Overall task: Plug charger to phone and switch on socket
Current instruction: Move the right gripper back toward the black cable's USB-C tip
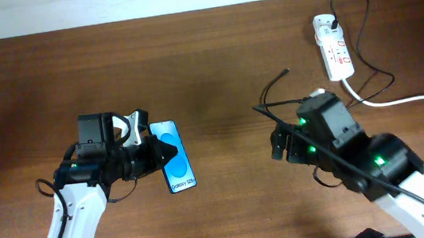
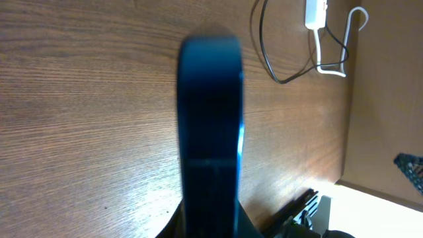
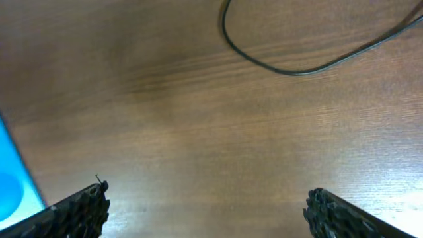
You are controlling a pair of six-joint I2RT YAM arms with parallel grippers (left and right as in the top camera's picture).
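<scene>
The phone (image 1: 178,169), with a blue "Galaxy" screen facing up, is at centre left. My left gripper (image 1: 157,151) is shut on its left side near the middle. In the left wrist view the phone (image 2: 210,125) shows edge-on between the jaws (image 2: 210,228). The charger, a thin black cable (image 1: 269,96), runs from the socket (image 1: 333,47) at the back right, and its tip (image 1: 285,71) lies free on the table. My right gripper (image 1: 277,143) is open and empty (image 3: 205,211), above a loop of the cable (image 3: 291,70). The phone's blue edge (image 3: 12,188) shows at that view's left.
A thick white cord (image 1: 402,100) runs from the socket toward the right edge of the table. The socket (image 2: 316,12) and cable loop (image 2: 277,74) show far off in the left wrist view. The wooden table's far edge meets a white wall.
</scene>
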